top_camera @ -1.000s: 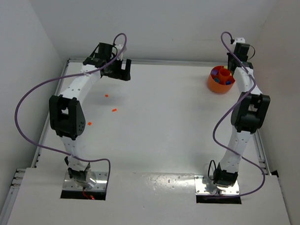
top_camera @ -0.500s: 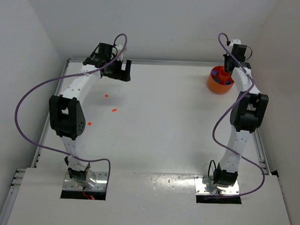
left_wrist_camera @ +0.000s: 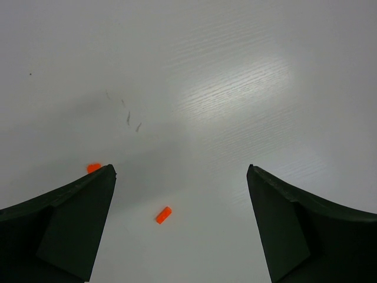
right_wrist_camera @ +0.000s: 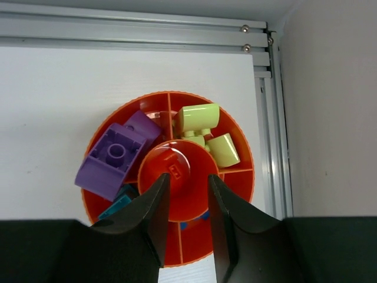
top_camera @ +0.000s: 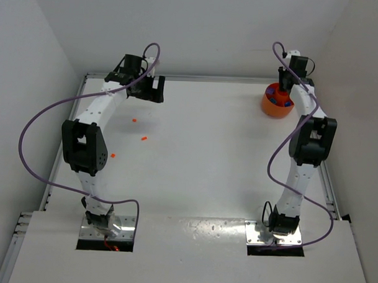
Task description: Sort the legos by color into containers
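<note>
Orange bowl [right_wrist_camera: 238,186] sits far right on the tabletop [left_wrist_camera: 235,76]. My right hand [right_wrist_camera: 187,177] hangs over its centre cup with the fingers a narrow gap apart; I see nothing pinched. My left hand [left_wrist_camera: 180,171], far left, is spread wide above a loose orange brick [left_wrist_camera: 163,215]. For that pick I'd centre on the brick, drop straight down and close across its short side. No readable writing or labels.

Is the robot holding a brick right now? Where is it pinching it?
The left pincer is open and empty. The right pincer sits nearly closed over the orange bowl, at its middle; I cannot tell if a brick is between its tips.
</note>
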